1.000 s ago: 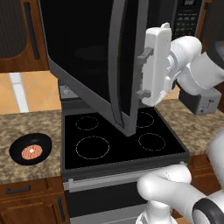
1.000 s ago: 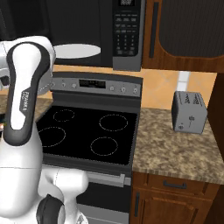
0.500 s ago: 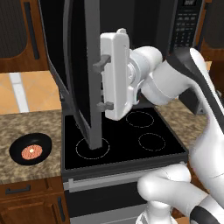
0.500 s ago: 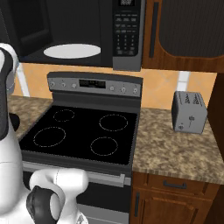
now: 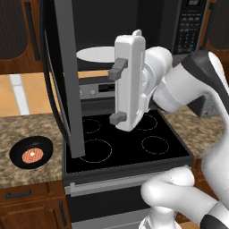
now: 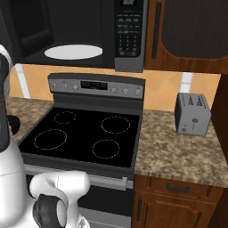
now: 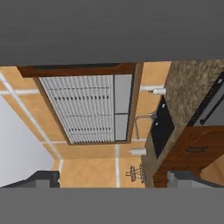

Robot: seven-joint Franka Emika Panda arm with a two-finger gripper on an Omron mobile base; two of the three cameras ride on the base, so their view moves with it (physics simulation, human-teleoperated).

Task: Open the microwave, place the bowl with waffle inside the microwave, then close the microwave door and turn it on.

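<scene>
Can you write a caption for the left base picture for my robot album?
White two-finger gripper beside the swung-open dark glass microwave door; black bowl with orange waffle waits on counter.

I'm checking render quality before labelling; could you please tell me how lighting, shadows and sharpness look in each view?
Left base view: even flat light, no glare on the open dark glass microwave door, small black bowl sharp. Right base view: white round turntable bright inside a dark cavity, grey toaster crisp. Hand view: rolled sideways, slightly soft, dark finger tips dim.
</scene>
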